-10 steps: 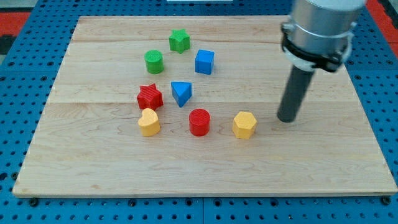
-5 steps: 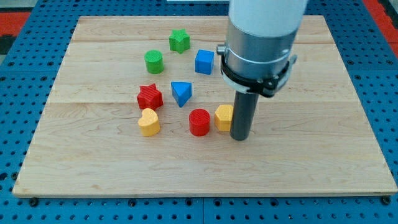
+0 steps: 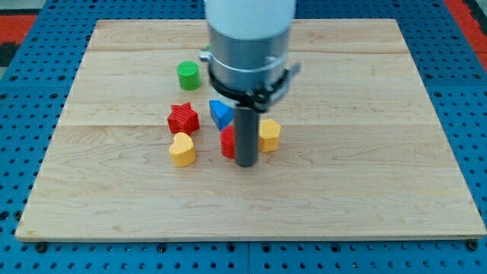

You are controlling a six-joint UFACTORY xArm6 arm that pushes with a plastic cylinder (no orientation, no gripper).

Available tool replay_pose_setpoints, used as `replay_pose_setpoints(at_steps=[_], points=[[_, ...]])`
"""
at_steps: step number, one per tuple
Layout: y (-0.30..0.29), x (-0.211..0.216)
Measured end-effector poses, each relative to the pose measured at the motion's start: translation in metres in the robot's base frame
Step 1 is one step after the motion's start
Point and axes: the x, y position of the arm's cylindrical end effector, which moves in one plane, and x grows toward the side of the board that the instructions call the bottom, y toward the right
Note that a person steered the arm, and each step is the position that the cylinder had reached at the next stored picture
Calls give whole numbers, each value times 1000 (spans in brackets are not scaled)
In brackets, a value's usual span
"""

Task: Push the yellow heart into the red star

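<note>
The yellow heart (image 3: 182, 149) lies just below the red star (image 3: 183, 119) at the board's left-centre, nearly touching it. My tip (image 3: 245, 162) rests on the board to the right of the heart, right up against the red cylinder (image 3: 227, 142), which the rod partly hides. The yellow hexagon block (image 3: 269, 135) sits right of the rod, close against it.
A blue triangle block (image 3: 219, 113) sits above the red cylinder, partly hidden by the arm. A green cylinder (image 3: 187, 75) is near the view's top left. The arm body hides the green star and blue cube. The wooden board (image 3: 380, 190) rests on a blue pegboard.
My tip has swept left across the board, from right of the yellow hexagon to between it and the red cylinder. The hexagon slid left; the red cylinder shifted slightly left. Heart and star have not moved.
</note>
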Motion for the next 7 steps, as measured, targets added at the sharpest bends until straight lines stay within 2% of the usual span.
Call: replay_pose_setpoints(at_steps=[1,2,3,4,5,6,7], points=[[-4,12],[-31,42],[-71,26],[-60,-11],[-59,-16],[-61,19],[-95,3]])
